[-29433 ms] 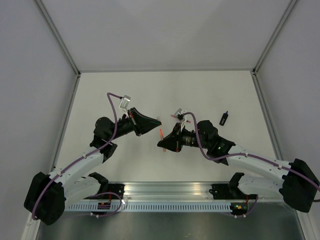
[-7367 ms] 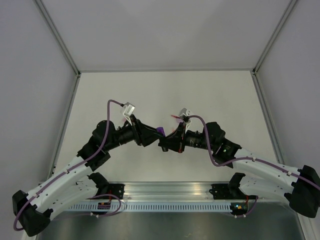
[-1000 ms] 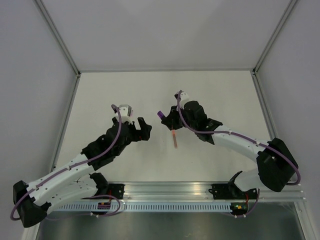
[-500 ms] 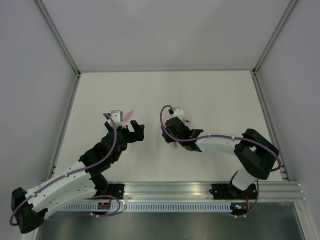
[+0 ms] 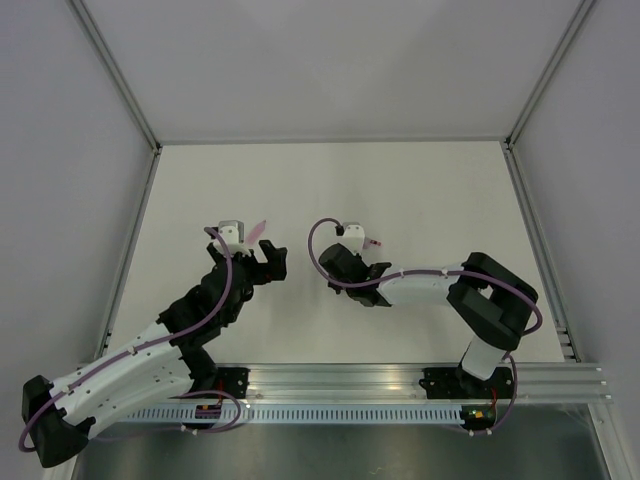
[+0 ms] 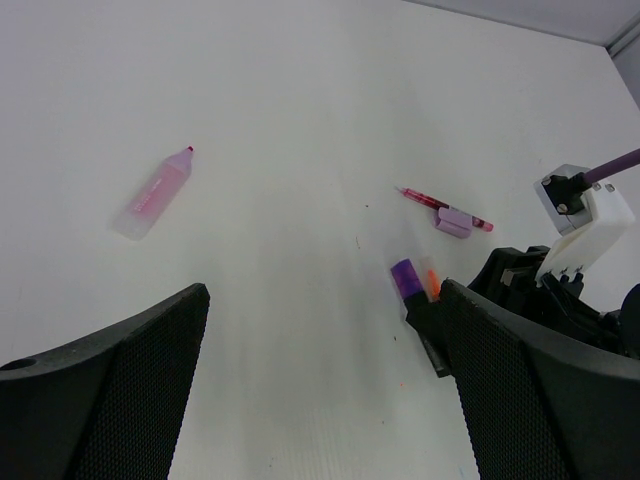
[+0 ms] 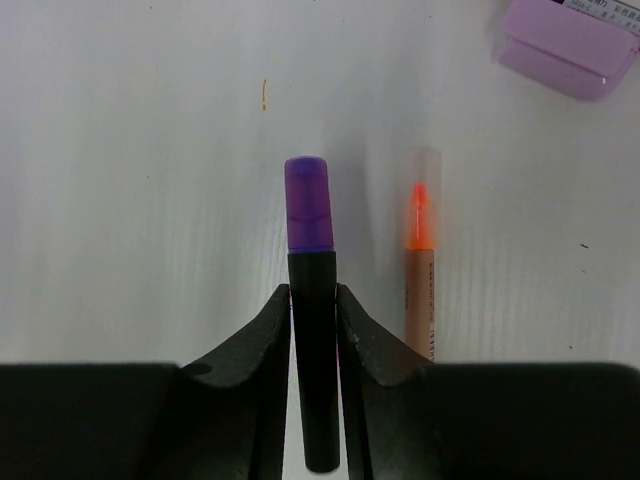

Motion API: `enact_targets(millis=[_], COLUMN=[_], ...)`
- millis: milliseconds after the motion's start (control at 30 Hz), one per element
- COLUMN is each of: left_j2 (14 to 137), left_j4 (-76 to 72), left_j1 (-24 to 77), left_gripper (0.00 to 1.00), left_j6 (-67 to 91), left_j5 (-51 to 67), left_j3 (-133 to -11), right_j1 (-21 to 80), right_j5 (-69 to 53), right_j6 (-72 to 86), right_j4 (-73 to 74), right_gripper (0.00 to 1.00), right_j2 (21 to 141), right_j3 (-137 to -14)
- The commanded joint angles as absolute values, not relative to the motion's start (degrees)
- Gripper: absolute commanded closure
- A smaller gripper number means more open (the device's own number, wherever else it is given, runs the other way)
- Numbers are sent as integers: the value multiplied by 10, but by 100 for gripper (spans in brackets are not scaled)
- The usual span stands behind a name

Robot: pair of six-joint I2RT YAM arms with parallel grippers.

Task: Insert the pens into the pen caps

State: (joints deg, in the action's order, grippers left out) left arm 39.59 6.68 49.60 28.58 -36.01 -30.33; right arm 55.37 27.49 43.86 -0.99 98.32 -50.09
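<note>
Black mesh-faced fingers of the left gripper [image 6: 325,293] stand spread wide at the near edge of the left wrist view, holding nothing, above the white table [image 6: 300,90]. Just beyond its right-hand finger sits the right gripper [image 7: 312,292], low over the table and closed on the black pen [image 7: 312,350]. The two fingers press the pen's barrel from either side, and the barrel points straight away from the wrist. The purple cap [image 7: 306,205] is seated on the far end of that pen, clear of the fingertips. Whether the capped end touches the table cannot be told.

Just beside the black pen on the right, and parallel to it, lies the orange pen [image 7: 420,300]. It is apart from the black pen, and its bright tip sits inside a clear cap [image 7: 421,190]. The right-hand finger stands close against its near part.

Farther out and to the right is a lilac block-shaped piece [image 7: 565,40]. From the left wrist it shows fixed on a thin red pen [image 6: 420,198] that lies flat.

Well apart on the left, far from the right gripper's fingers, the pink pen [image 6: 155,190] lies tilted on bare table. Whether it wears a cap is too small to tell.
</note>
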Motion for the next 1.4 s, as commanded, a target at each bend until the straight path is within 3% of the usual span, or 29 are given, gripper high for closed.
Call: enact_targets(millis=[0, 333, 600, 900, 1100, 1233, 1367], left_j2=[391, 374, 389, 417, 423, 427, 427], left_j4=[46, 47, 34, 23, 8, 11, 8], left_j1=[497, 497, 497, 497, 497, 497, 497], left_gripper=[0, 0, 0, 0, 0, 0, 0], left_j6=[270, 271, 265, 258, 258, 261, 260], left_j5=[-379, -386, -388, -388, -385, -360, -353], left_j3=[-300, -293, -287, -287, -281, -285, -286], right_j1=[558, 559, 527, 283, 23, -71, -131], right_j5=[300, 302, 314, 206, 77, 124, 111], right_j6=[464, 475, 414, 443, 428, 381, 363], right_j4=[-12, -2, 124, 217, 217, 341, 365], right_gripper=[70, 69, 65, 64, 63, 57, 53], right_j2=[994, 997, 932, 840, 841, 868, 846], right_j3=[-525, -541, -609, -590, -551, -606, -590])
